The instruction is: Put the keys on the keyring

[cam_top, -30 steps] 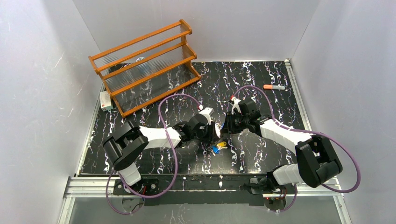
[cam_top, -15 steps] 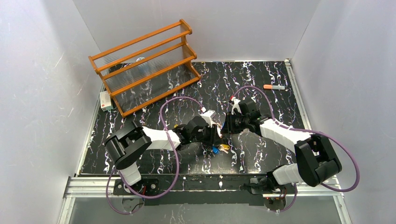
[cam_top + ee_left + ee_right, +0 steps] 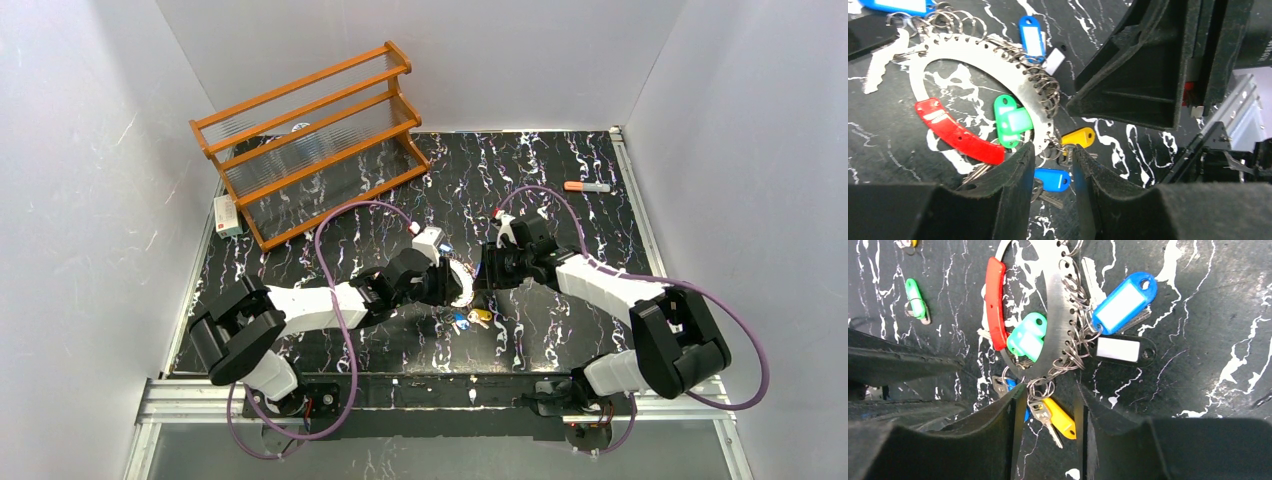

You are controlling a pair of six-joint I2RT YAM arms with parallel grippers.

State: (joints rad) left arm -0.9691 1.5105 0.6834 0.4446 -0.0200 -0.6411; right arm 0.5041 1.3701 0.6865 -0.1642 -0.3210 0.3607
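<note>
off the keyring [image 3: 1050, 315], one green key [image 3: 915, 299]

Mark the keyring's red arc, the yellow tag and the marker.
red arc [image 3: 955, 132], left wrist view, middle of the red strip.
yellow tag [image 3: 1079, 137], left wrist view, centre of the tag's body.
marker [image 3: 588, 186], top view, middle of its barrel.
</note>
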